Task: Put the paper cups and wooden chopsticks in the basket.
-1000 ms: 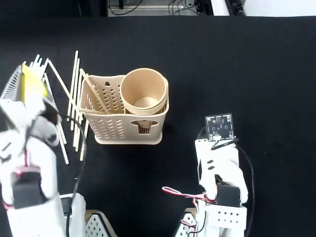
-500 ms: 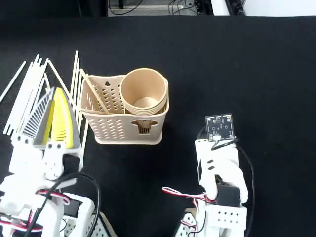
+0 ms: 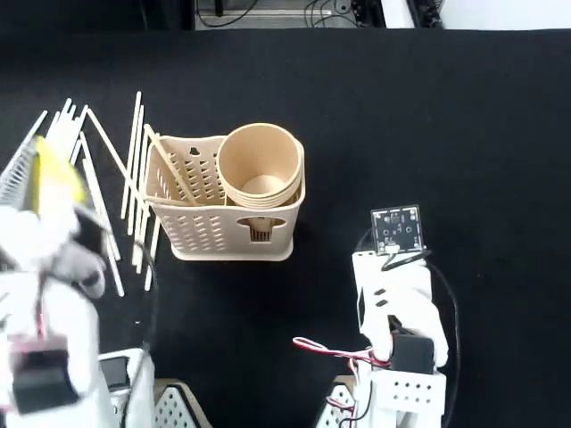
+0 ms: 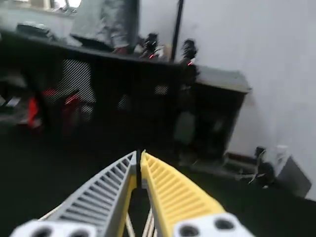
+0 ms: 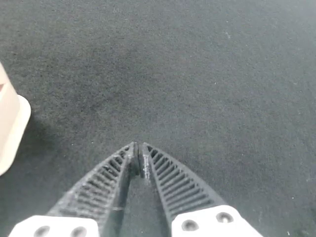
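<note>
Over the last second the left tool (image 3: pixel 37 148) had swung in towards the basket (image 3: pixel 192 236) and then back out again. It now stood above the far left side of the loose wooden chopsticks (image 3: pixel 136 169), much where it had been a second before, and well apart from the basket's wall. Nothing had come with it. In the left wrist view its two fingers met at the tips (image 4: pixel 138 154) with no stick between them, and it pointed up and away towards the room rather than down at the pile. The chopsticks seemed to lie fanned on the black desk (image 3: pixel 428 116) as they had, just left of the basket. The paper cups (image 3: pixel 259 169) sat nested in the basket's right half, and a single chopstick (image 3: pixel 169 169) leaned in its left half, neither of them shifted. The right tool (image 5: pixel 138 160) had not moved; it was closed on nothing, low over bare desk with a corner of the basket at the edge of its own view. So the cups looked finished, while most of the chopsticks were still outside, and this swing appeared to have added none. The left tool would likely need to tip down and part its fingers over the pile before another stick could be taken.
</note>
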You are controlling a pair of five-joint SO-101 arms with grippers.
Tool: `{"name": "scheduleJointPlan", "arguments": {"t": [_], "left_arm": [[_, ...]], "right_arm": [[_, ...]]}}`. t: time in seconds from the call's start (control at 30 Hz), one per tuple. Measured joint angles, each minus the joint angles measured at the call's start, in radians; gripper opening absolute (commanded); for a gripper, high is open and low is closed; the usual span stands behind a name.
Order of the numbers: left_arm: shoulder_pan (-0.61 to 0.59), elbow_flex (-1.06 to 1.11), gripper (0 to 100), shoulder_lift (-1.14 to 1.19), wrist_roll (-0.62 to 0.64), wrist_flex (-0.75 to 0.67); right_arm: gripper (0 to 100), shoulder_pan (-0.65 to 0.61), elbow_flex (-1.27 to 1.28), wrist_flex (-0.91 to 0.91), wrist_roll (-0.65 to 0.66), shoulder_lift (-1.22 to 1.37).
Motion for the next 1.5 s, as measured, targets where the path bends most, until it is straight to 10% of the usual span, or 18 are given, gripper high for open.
{"name": "scheduleJointPlan", "arguments": {"t": [0.23, 0.5, 0.9, 1.5], "left_arm": [[-0.206, -0.287, 14, 0.605, -0.029, 0.109], [-0.238, -0.586, 15, 1.204, -0.391, 0.290], [-0.308, -1.158, 20, 1.858, -0.609, 0.483], [-0.281, -2.291, 3, 2.717, -0.789, 0.984]], "right_arm": [[2.6, 0.000, 0.000, 0.000, 0.000, 0.000], [2.6, 0.000, 0.000, 0.000, 0.000, 0.000], [2.6, 0.000, 0.000, 0.000, 0.000, 0.000], [2.6, 0.000, 0.000, 0.000, 0.000, 0.000]]}}
